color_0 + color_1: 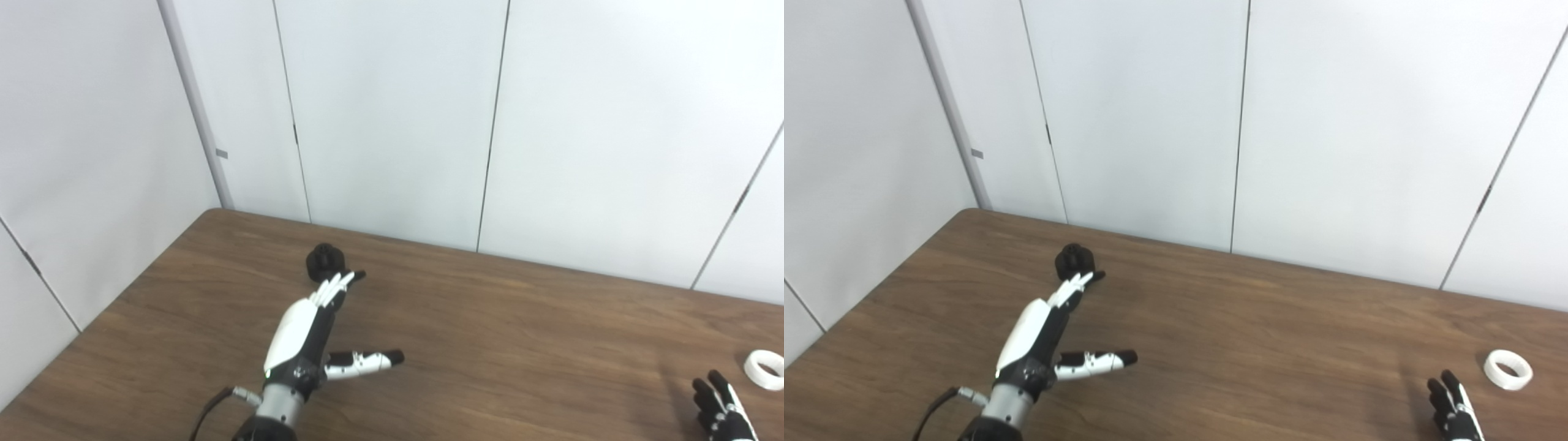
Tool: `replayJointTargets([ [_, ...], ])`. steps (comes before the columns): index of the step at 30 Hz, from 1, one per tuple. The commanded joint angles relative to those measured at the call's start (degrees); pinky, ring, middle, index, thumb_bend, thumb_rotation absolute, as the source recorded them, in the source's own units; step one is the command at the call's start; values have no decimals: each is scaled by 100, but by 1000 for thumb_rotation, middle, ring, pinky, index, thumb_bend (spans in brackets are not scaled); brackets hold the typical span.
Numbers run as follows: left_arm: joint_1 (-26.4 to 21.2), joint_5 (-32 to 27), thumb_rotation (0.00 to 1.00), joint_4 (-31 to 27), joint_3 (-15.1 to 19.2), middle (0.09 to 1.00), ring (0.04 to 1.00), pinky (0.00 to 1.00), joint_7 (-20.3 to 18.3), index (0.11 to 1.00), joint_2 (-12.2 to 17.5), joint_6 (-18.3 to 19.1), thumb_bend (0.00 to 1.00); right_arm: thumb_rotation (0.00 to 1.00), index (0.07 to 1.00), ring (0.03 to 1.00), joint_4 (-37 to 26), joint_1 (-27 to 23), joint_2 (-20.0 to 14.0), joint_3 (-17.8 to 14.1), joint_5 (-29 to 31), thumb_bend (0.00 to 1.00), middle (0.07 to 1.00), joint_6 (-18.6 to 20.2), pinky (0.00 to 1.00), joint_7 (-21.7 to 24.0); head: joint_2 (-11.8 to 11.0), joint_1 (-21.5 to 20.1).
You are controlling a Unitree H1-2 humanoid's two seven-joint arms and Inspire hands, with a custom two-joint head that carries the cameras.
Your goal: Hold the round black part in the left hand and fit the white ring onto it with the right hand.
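Round black part (323,260): on brown table (490,343), far left, unheld. Left hand (306,334): fingers spread, tips just beside it. White ring (1508,369): flat, far right. Right hand (1453,410): fingers apart, near ring, empty.

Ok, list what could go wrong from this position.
1. The left hand is open with its fingertips right beside the round black part; reaching on could nudge it toward the table's far edge rather than grasp it.
2. The white ring lies far right, beyond the open right hand, at the frame edge in the left eye view, so it may slip out of sight.
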Motion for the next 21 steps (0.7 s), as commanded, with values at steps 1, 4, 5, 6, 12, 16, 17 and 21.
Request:
replayJointTargets([
  [1, -226, 267, 411, 17, 85, 964, 1000, 1000, 202, 913, 166, 40, 949, 1000, 973, 968, -22, 69, -12, 5, 71, 498, 953, -64, 1000, 62, 8, 11],
  [4, -351, 361, 422, 133, 177, 958, 1000, 1000, 226, 905, 229, 149, 948, 1000, 971, 967, -31, 70, -7, 1, 88, 494, 953, -39, 1000, 59, 8, 11],
  [5, -378, 352, 417, 162, 205, 958, 1000, 1000, 228, 903, 243, 167, 948, 1000, 970, 965, -33, 70, -8, 1, 79, 496, 951, -39, 1000, 54, 8, 11],
  [6, -414, 329, 414, 201, 243, 958, 1000, 1000, 227, 901, 263, 189, 948, 1000, 969, 964, -21, 65, -13, 7, 54, 497, 950, -56, 1000, 50, 16, 15],
  [12, -692, 329, 400, 604, 473, 954, 999, 1000, 363, 888, 512, 182, 948, 1000, 970, 966, -15, 57, -37, 39, -14, 525, 952, -92, 1000, 59, 10, 3],
  [16, -888, 336, 409, 816, 537, 954, 998, 1000, 355, 893, 657, 287, 938, 1000, 966, 968, -31, 52, -11, 21, 29, 529, 947, -60, 1000, 41, 12, -2],
  [17, -941, 328, 411, 874, 553, 954, 999, 1000, 361, 893, 682, 309, 938, 1000, 963, 967, -32, 49, -5, 18, 39, 533, 945, -54, 1000, 39, 20, -10],
  [21, -1113, 398, 415, 1098, 559, 953, 1000, 1000, 413, 884, 779, 409, 933, 1000, 963, 966, -27, 49, -9, 11, 94, 534, 947, -67, 1000, 62, 26, -14],
])
